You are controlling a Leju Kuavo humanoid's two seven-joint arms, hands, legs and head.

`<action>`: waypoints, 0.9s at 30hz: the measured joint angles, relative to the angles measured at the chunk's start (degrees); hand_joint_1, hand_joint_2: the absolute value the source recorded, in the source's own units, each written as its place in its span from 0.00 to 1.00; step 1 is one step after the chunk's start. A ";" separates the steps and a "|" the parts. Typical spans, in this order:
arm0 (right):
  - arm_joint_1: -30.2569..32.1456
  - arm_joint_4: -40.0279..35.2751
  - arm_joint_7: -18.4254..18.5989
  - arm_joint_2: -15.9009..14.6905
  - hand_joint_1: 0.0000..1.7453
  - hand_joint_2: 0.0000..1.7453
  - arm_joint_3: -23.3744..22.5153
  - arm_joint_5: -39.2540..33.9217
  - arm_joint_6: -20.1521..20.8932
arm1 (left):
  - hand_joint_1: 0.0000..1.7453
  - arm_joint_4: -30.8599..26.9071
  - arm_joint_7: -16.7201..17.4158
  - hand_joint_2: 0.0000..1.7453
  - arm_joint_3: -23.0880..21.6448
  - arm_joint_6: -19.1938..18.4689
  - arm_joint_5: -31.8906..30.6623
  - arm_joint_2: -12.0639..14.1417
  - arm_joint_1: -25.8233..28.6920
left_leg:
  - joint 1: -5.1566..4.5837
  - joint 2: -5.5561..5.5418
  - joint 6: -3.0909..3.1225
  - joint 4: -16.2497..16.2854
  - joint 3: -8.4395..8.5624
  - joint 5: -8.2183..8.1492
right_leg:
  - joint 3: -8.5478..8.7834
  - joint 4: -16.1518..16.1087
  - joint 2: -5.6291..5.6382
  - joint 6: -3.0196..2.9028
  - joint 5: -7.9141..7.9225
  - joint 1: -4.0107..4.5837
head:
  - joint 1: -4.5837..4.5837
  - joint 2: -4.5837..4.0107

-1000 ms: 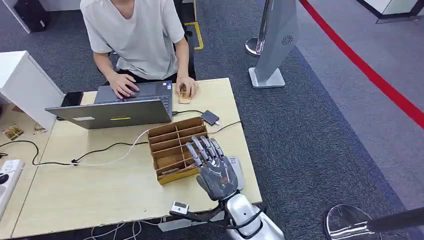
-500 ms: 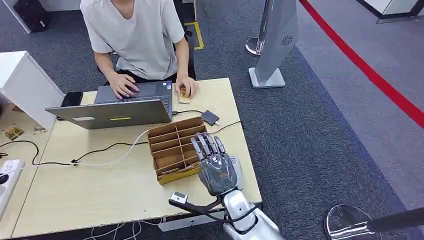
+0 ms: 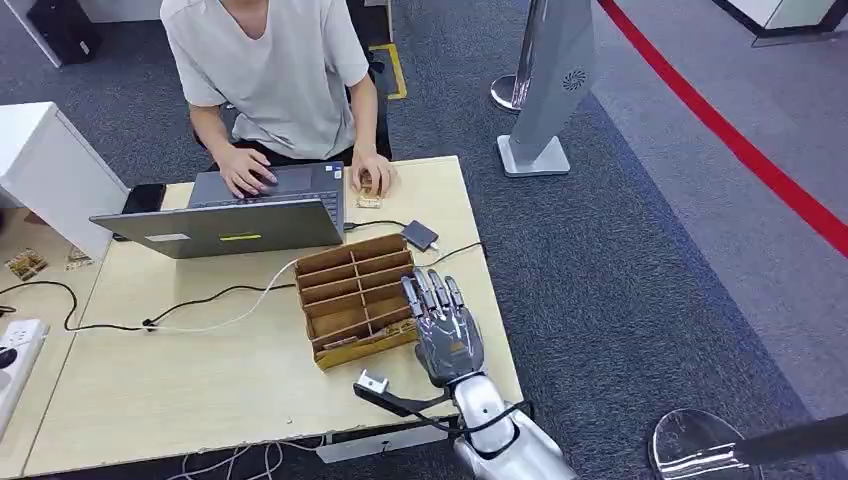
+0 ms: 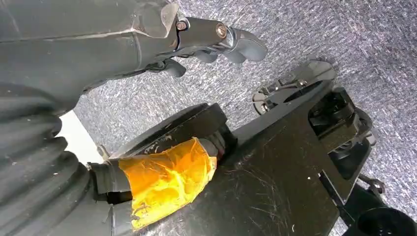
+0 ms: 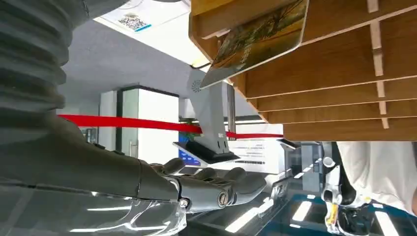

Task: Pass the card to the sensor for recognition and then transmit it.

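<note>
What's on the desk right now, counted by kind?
Laptops: 1
Wooden divided boxes: 1
Phones: 1
Small dark adapters: 1
Power strips: 1
Total: 5

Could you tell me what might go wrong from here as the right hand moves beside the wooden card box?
The right hand hovers empty beside the compartmented wooden card box near the table edge; a sideways bump could shove the box. The card sticking out of a slot looks thin and slanted, so the fingers may slip. The white cable nearby could snag.
</note>
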 joint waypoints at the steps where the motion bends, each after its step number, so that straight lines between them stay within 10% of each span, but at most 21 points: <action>1: -0.14 0.19 -0.22 0.00 0.00 1.00 -0.02 0.00 0.00 | 0.00 0.00 0.02 1.00 -0.02 0.00 -0.09 -0.04 -0.05 | 0.00 0.00 0.00 0.00 0.00 0.00 | 0.00 0.00 0.00 0.00 0.00 0.00 | 0.00 0.00; 27: 0.19 2.05 -2.38 2.30 0.00 1.00 0.13 0.00 -0.02 | 0.00 0.00 0.70 1.00 -0.07 0.02 -0.28 -0.39 -0.46 | 0.00 0.00 0.00 0.00 -0.01 0.00 | -0.01 0.00 0.00 0.00 0.00 0.00 | 0.00 0.00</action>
